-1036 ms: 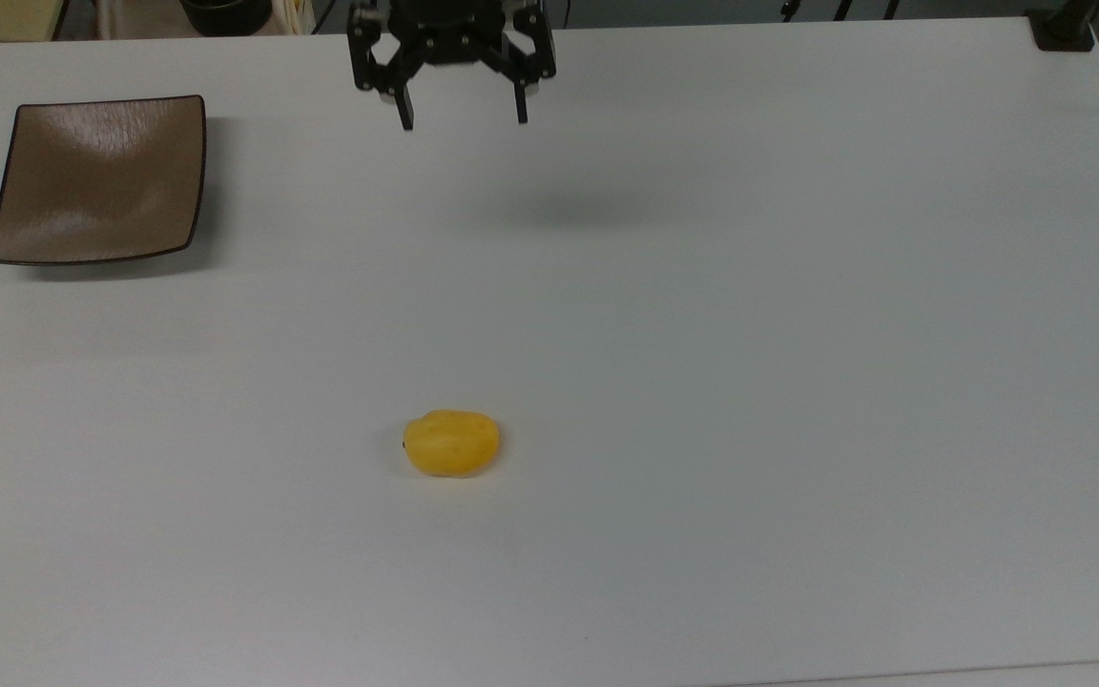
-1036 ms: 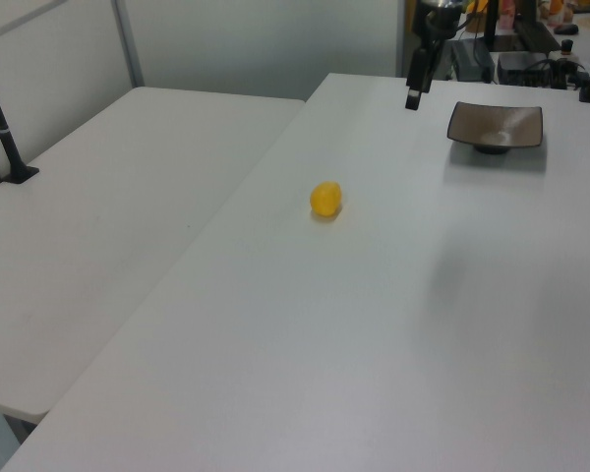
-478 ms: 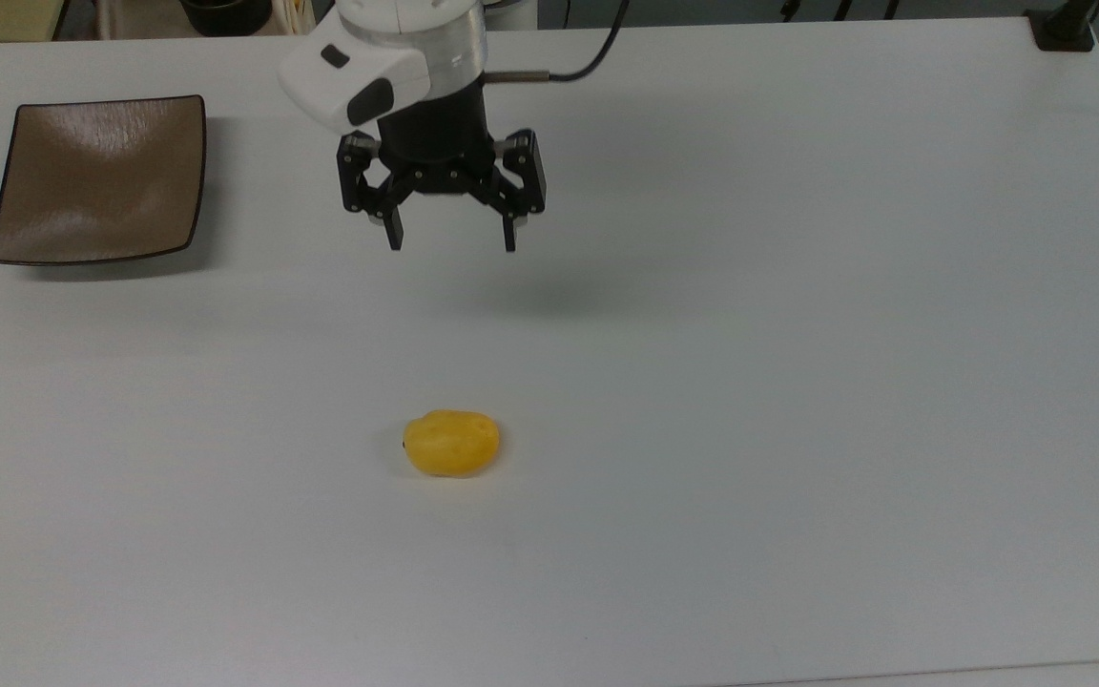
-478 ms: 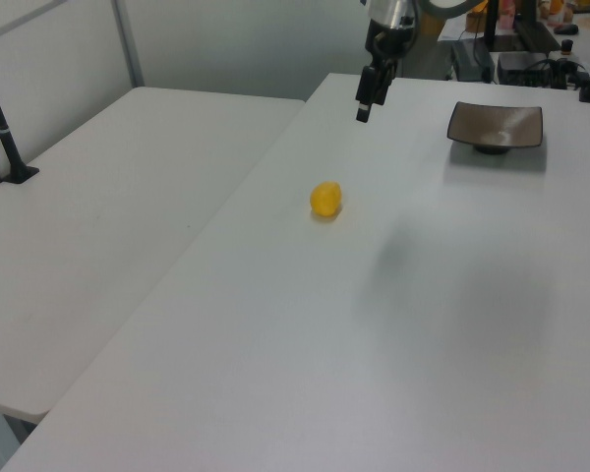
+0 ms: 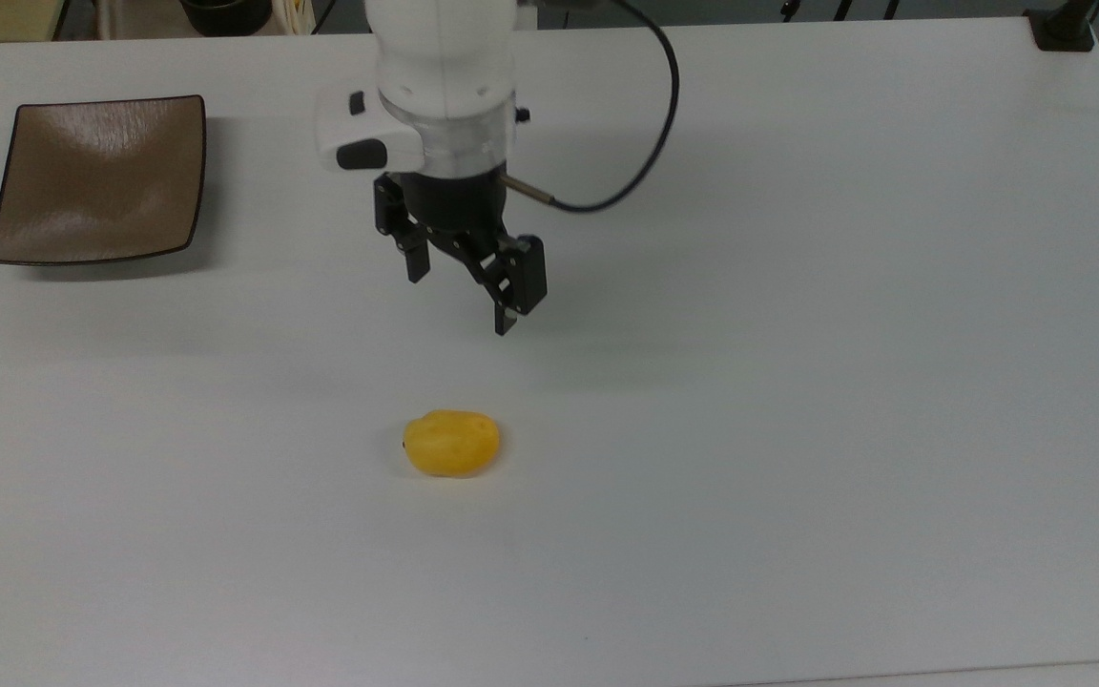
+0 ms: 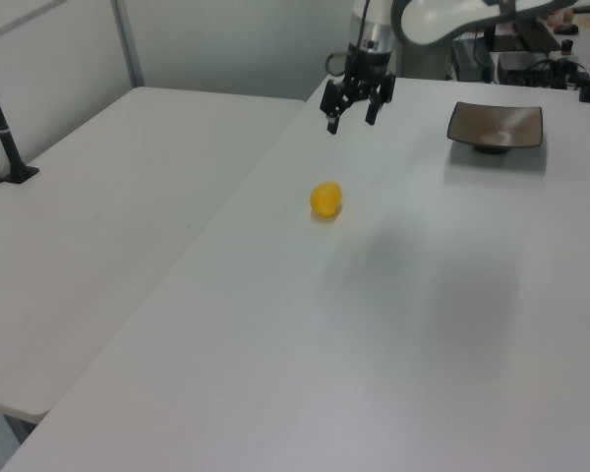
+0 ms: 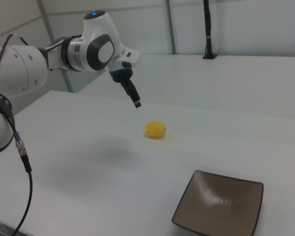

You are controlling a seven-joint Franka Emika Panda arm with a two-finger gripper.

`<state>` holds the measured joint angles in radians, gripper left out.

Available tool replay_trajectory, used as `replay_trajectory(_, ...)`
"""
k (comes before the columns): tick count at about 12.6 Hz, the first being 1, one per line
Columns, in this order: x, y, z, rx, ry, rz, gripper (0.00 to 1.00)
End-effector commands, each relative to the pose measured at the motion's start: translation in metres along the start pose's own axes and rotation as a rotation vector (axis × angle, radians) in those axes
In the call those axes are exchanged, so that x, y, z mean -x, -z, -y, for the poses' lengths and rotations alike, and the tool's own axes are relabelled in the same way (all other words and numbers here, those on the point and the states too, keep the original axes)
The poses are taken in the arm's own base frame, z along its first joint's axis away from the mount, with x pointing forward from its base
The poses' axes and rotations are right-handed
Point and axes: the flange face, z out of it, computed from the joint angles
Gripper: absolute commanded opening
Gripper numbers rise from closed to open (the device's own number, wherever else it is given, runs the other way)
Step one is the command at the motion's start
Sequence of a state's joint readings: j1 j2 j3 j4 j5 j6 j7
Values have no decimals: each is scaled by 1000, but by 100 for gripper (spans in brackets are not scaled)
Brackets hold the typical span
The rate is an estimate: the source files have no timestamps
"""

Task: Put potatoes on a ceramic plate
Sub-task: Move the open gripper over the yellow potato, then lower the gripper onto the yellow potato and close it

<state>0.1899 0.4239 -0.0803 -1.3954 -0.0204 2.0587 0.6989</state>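
Note:
The potato (image 5: 451, 444) (image 6: 325, 200) (image 7: 155, 130) is a small bright yellow oval lying on the white table, near the middle of the top view. The square glossy brown ceramic plate (image 5: 99, 178) (image 6: 496, 126) (image 7: 220, 207) sits empty at the top view's far left. My gripper (image 5: 460, 301) (image 6: 351, 122) (image 7: 136, 103) hangs in the air above the table, open, with nothing between its black fingers. In the top view it is just above the potato and well right of the plate.
The white table (image 5: 798, 382) stretches wide around the potato. A second white table (image 6: 108, 187) adjoins it at the left view's left. A black post base (image 5: 1063, 29) stands at the top view's upper right corner. A cable (image 5: 640, 143) trails from the arm.
The arm has swung down the top view from the far table edge toward the potato, and the wrist has turned so the fingers stand diagonally. Potato and plate have not moved.

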Motion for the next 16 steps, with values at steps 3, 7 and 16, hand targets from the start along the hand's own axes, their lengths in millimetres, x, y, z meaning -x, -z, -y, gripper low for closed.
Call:
replay_trajectory(3,5,-56,13,68,-357,11,100)
replay_trajectory(7,-8,-106,3,109,-658,9,100)
replay_trajectory(16,-28,-169,1,31,-790,-74,100)
